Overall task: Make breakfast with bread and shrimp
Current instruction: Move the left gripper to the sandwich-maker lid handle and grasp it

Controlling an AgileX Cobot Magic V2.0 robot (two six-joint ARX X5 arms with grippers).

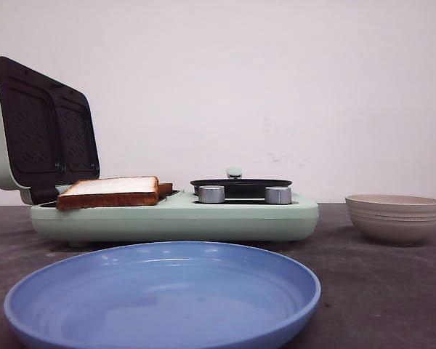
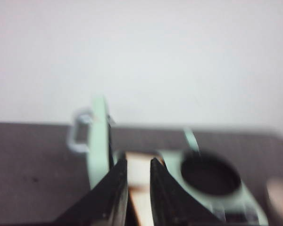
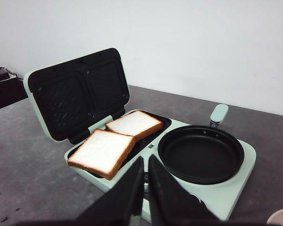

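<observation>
Two slices of bread lie on the open mint-green sandwich maker (image 1: 203, 219). The near slice (image 3: 104, 150) sits tilted over the front rim, and the far slice (image 3: 133, 125) lies flat behind it. From the front, the near slice (image 1: 112, 190) hides most of the other. My right gripper (image 3: 145, 160) is slightly open and empty, hovering apart in front of the maker. My left gripper (image 2: 138, 162) is slightly open with nothing in it; the blurred bread (image 2: 139, 172) shows through its gap. Neither gripper appears in the front view. The shrimp is out of view.
The maker's lid (image 1: 43, 131) stands raised at the left. A black round pan (image 3: 200, 153) fills the maker's right half. A beige ribbed bowl (image 1: 394, 217) stands to the right, its inside hidden. A large blue plate (image 1: 160, 291) lies at the table's front.
</observation>
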